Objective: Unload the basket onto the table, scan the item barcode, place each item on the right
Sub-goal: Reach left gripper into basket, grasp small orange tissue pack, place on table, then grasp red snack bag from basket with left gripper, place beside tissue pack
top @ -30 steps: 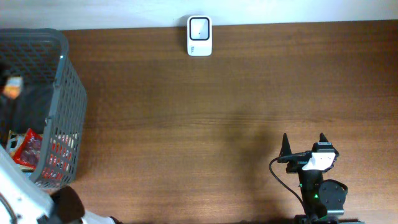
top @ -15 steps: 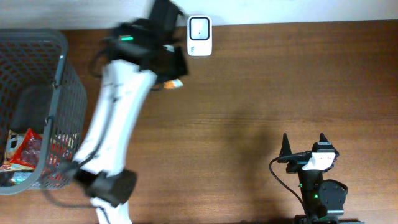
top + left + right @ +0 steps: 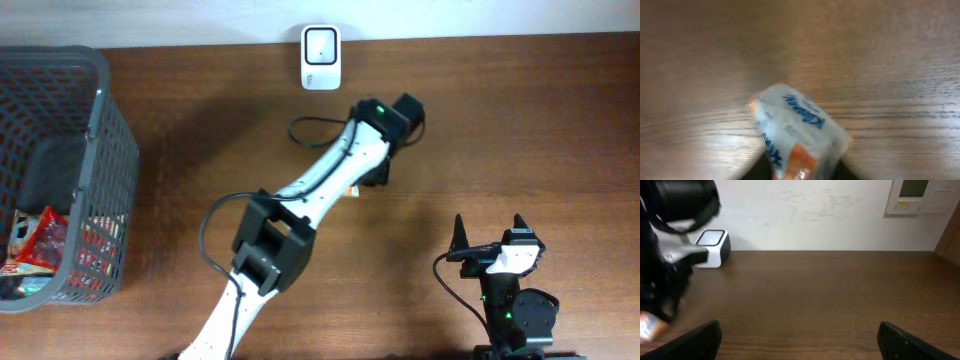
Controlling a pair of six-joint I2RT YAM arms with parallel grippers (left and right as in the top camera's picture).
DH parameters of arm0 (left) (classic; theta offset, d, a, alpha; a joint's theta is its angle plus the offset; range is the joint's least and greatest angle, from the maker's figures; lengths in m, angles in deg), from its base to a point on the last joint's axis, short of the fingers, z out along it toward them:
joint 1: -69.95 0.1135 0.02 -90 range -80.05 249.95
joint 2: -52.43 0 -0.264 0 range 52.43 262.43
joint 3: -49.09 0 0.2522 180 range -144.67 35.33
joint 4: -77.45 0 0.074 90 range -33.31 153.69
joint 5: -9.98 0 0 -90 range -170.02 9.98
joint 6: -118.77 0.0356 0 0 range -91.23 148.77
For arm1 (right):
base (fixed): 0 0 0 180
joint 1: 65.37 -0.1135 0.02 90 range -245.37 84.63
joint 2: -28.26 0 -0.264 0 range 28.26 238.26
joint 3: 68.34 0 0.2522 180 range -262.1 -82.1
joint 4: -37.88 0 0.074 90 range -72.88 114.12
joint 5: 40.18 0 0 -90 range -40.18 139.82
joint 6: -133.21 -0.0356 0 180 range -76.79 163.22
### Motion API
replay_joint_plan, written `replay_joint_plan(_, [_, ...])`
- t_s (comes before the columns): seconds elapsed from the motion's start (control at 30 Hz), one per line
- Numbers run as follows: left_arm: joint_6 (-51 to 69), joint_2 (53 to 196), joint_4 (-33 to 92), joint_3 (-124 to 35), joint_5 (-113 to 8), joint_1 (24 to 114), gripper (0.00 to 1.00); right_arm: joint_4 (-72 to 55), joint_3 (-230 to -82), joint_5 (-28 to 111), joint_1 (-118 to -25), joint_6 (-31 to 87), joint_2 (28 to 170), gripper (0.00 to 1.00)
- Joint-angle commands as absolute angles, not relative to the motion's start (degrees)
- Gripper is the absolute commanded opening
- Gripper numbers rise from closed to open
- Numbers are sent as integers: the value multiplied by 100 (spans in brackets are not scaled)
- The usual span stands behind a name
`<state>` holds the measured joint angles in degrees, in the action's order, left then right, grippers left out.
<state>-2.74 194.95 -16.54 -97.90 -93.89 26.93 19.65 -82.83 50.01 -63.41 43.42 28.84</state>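
Kleenex tissue pack (image 3: pixel 796 131) sits between fingertips of left pincer (image 3: pixel 372 178), low over table (image 3: pixel 520 120) – held or freed, cannot tell – barcode scanner (image 3: pixel 321 57) well apart, so likely a set-down spot; right pincer (image 3: pixel 489 228) wide, empty

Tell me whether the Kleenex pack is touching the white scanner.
Apart. Overhead view: bare table lies between the scanner and the Kleenex pack, whose orange corner peeks from under the left arm.
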Motion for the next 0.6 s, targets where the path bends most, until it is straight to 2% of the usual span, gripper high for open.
replay_joint_plan(0.0, [-237, 19458, -1582, -9840, -9721, 2608, 99, 1941, -8242, 5036, -6309, 4320, 2847, 98])
replay_joint_plan(0.1, [-237, 19449, -1907, -10476, -9940, 2710, 99, 1941, -8242, 5038, -6309, 4320, 2847, 98])
replay_joint_plan(0.23, [-237, 19436, -2672, -12004, -9933, 3086, 99, 1941, -8242, 5036, -6309, 4320, 2847, 99])
replay_joint_plan(0.3, [-237, 19394, -3273, -13250, -9935, 3469, 99, 1941, -8242, 5038, -6309, 4320, 2847, 98])
replay_joint_plan(0.37, [688, 19246, -3304, -14234, -9551, 3965, 99, 1941, -8242, 5038, -6309, 4320, 2847, 99])
replay_joint_plan(0.5, [742, 18400, -3302, -14439, -9583, 5265, 99, 1941, -8242, 5038, -6309, 4320, 2847, 98])
replay_joint_plan(0.57, [803, 17882, -3302, -14435, -9284, 6365, 100, 1941, -8242, 5036, -6309, 4320, 2847, 98])
